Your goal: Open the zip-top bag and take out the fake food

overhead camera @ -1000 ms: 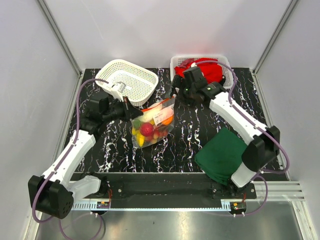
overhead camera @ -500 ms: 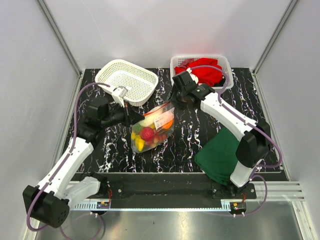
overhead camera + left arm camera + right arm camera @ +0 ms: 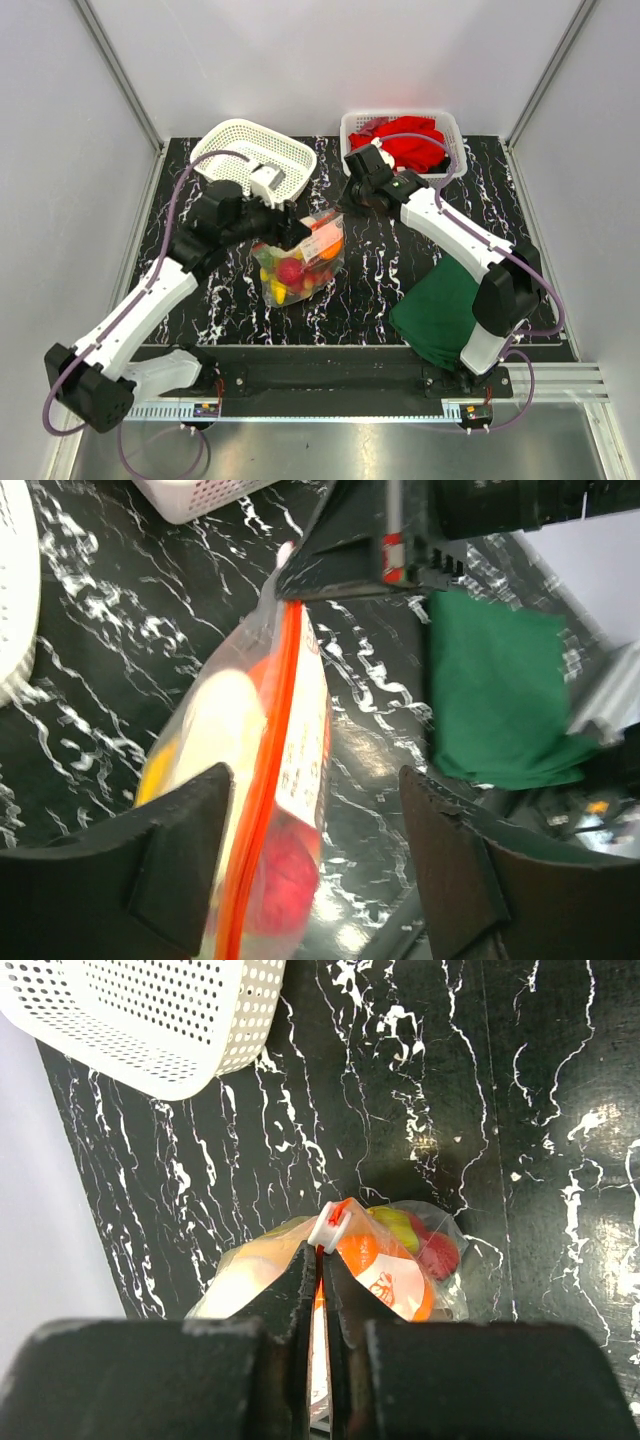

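The zip-top bag [image 3: 300, 262] lies mid-table, its clear plastic packed with fake food: a red apple [image 3: 291, 270], an orange [image 3: 362, 1252] and yellow pieces. My right gripper [image 3: 322, 1260] is shut on the bag's orange-red zip strip [image 3: 275, 770], just behind the white slider [image 3: 333, 1225]; from above it sits at the bag's far end [image 3: 350, 200]. My left gripper [image 3: 315, 775] is open and straddles the strip and upper bag without gripping. Seen from above, the left gripper [image 3: 295, 230] hovers over the bag's near-left top.
A white perforated basket [image 3: 255, 160] stands at the back left. At the back right, a second white basket [image 3: 452, 130] holds a red cloth [image 3: 405, 135]. A dark green folded cloth [image 3: 445, 310] lies front right. The table is black marble.
My left gripper opened and let go of the bag, shifting right over it. My right gripper closed onto the zip strip by the slider.
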Controlling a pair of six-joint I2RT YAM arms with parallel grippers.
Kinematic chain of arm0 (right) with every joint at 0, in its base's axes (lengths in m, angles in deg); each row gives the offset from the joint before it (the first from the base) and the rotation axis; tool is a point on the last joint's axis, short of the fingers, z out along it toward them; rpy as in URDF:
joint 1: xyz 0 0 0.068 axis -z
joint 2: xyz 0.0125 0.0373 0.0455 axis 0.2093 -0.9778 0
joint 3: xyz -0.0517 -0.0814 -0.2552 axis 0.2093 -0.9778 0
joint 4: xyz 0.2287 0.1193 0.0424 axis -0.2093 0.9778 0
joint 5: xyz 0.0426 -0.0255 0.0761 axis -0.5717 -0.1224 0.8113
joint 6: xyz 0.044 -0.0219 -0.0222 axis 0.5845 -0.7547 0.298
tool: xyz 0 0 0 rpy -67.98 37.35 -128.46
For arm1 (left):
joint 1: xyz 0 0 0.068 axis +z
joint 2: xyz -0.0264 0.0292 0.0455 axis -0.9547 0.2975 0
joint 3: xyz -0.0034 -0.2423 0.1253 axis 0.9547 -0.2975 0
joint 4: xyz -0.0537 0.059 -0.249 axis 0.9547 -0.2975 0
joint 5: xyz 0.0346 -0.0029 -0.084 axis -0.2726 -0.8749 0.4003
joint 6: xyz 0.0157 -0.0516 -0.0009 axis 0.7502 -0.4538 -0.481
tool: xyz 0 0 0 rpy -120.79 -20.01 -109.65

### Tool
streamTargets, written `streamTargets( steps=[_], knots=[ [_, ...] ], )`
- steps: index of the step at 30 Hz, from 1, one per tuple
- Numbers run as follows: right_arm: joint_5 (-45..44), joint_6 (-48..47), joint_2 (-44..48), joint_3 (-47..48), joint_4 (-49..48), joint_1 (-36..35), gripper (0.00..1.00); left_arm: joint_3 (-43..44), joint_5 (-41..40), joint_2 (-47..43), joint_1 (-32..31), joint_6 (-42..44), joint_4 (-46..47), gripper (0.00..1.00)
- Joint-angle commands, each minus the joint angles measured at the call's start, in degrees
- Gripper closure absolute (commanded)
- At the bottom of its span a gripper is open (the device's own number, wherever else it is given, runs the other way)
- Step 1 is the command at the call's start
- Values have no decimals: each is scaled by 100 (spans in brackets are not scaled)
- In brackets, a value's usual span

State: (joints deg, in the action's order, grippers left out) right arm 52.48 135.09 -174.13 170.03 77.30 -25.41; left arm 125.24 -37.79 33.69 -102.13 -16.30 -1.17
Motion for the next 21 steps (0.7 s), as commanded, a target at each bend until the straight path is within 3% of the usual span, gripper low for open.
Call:
streamTargets(
  steps=[1,6,14,17,19,20,21],
  knots=[
    [54,25,307,-14,-192,-56,92,706,-1281,474,-772,1313,-115,27],
    [107,68,386,-41,-210,-56,93,1005,-2046,1273,-1170,2114,-177,27],
    [230,86,553,-129,-306,-56,94,1260,-2794,1890,-1170,2124,69,38],
    [327,77,649,-190,-359,-56,94,1383,-2794,2083,-1170,2063,131,47],
    [388,34,702,-217,-394,-56,94,1471,-2724,2154,-1170,2036,87,63],
    [406,-10,737,-260,-403,-56,92,1532,-2680,2180,-1170,2019,52,68],
    [380,-141,807,-287,-412,-39,83,1568,-2654,2155,-1170,1992,0,75]
  ],
)
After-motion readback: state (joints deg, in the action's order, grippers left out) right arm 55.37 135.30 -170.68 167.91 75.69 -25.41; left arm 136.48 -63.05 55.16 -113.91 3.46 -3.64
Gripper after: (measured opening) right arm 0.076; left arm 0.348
